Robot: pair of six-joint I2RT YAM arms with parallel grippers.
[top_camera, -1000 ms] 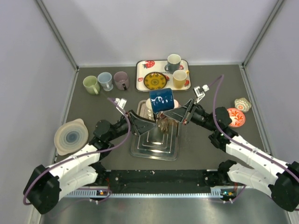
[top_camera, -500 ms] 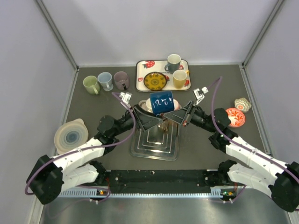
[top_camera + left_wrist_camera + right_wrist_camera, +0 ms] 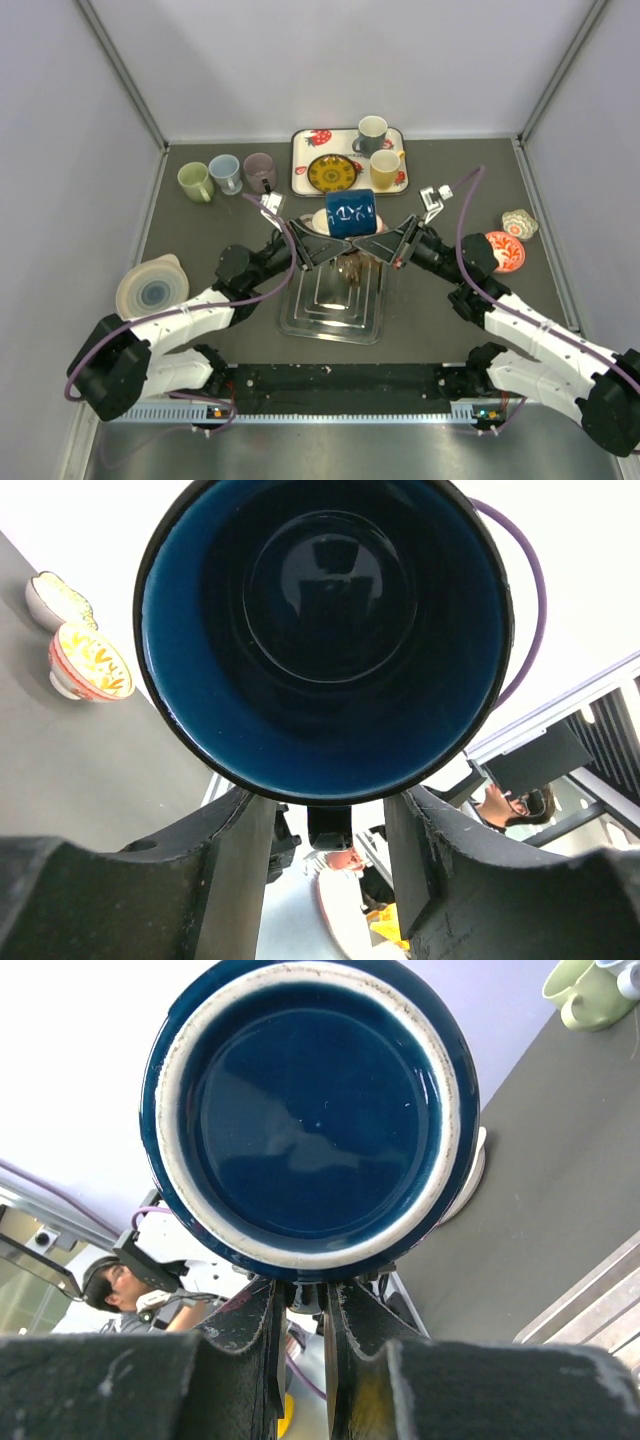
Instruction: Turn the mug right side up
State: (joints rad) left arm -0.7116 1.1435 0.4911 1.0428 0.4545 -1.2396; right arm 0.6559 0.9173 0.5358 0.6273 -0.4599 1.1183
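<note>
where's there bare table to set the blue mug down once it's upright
Bare table lies to the left, between the three mugs and the lidded dish. There is more at back right, between the strawberry tray and the two bowls. The centre is crowded: both arms meet over the metal tray, around the blue mug.

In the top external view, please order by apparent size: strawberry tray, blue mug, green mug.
1. strawberry tray
2. blue mug, held up nearer the camera, so its lead is unsure
3. green mug
</note>
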